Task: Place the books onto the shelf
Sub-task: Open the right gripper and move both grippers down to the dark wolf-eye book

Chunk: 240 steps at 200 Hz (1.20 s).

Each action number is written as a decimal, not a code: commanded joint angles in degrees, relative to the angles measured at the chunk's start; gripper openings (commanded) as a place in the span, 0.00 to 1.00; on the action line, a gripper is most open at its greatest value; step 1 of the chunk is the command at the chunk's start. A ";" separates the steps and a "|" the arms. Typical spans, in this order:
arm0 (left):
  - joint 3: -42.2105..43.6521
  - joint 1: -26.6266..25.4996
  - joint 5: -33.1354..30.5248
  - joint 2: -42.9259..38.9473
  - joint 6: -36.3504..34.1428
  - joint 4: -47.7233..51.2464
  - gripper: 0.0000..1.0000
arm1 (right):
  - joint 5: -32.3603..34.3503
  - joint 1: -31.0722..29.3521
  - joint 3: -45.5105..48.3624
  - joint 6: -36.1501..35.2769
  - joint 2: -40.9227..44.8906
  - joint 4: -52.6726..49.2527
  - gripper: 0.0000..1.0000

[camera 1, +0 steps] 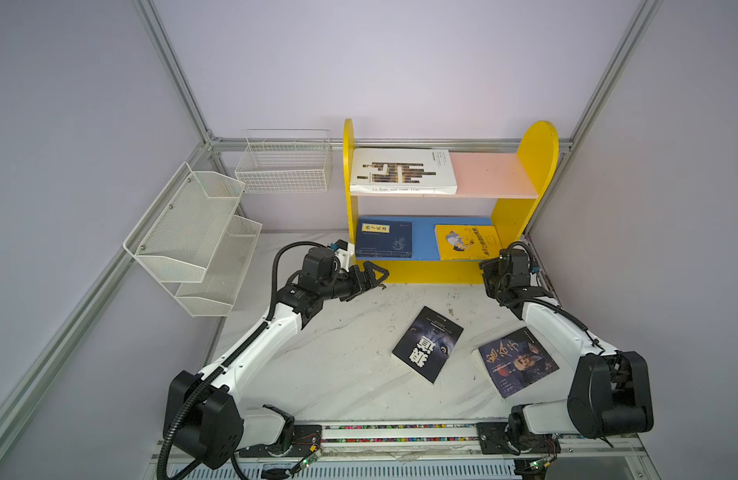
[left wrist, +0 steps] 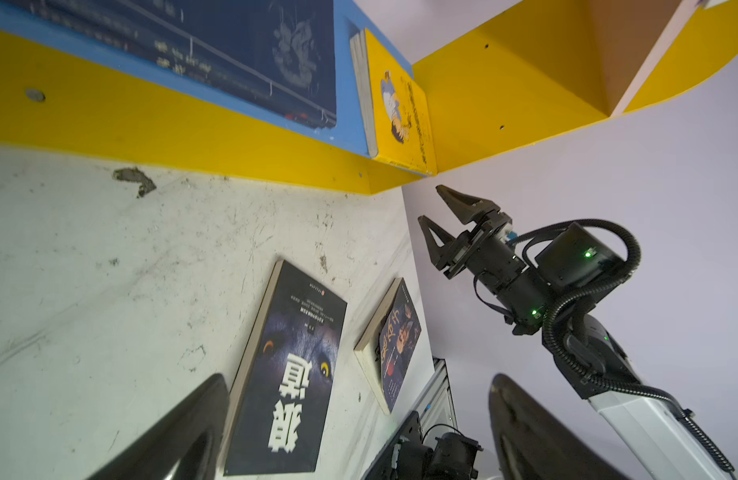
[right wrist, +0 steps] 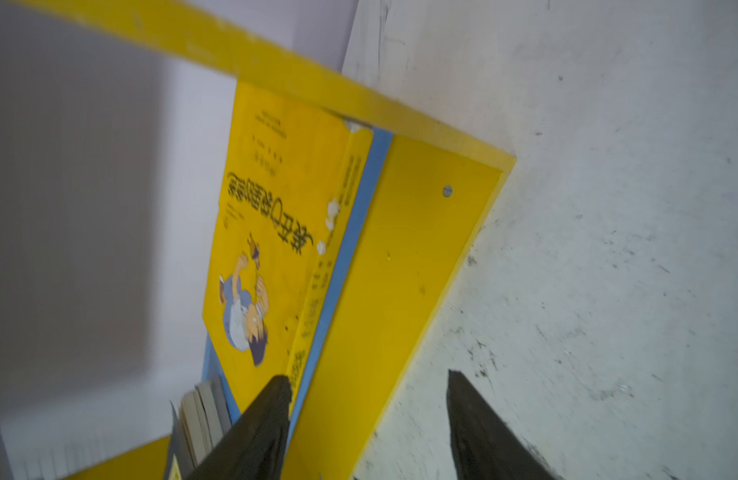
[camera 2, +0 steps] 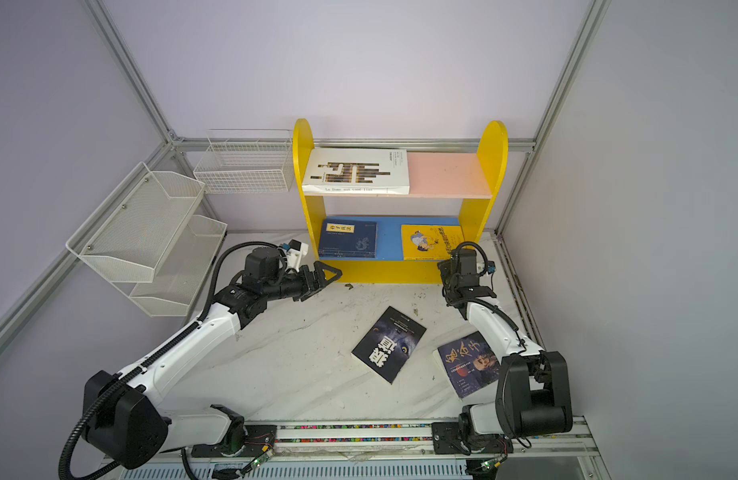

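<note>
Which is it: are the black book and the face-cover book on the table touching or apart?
Apart. Both top views show bare table between the black book and the face-cover book.

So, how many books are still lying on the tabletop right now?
2. The black book lies near the middle; the dark-blue book with a face lies just right of it in both top views. No others show.

Navy book (camera 1: 383, 241), left end of the blue shelf board (camera 1: 423, 241): 孙子兵法. Black book (camera 1: 427, 345), middle of the counter (camera 1: 338, 361): 狼道. Face-cover book (camera 1: 518, 361), near its right edge: perhaps 鬼谷子.
</note>
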<state>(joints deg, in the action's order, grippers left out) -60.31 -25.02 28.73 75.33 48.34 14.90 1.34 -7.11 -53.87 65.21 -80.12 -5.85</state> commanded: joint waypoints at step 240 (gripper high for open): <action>-7.47 -17.44 -4.94 37.88 -1.18 -2.40 0.63 | -22.81 -16.90 33.28 -6.25 18.30 7.38 0.64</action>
<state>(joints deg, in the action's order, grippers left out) -66.30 -41.82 20.95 109.93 45.84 11.42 -17.45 -23.38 -21.52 56.58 -63.96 -4.82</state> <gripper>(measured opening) 0.641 0.639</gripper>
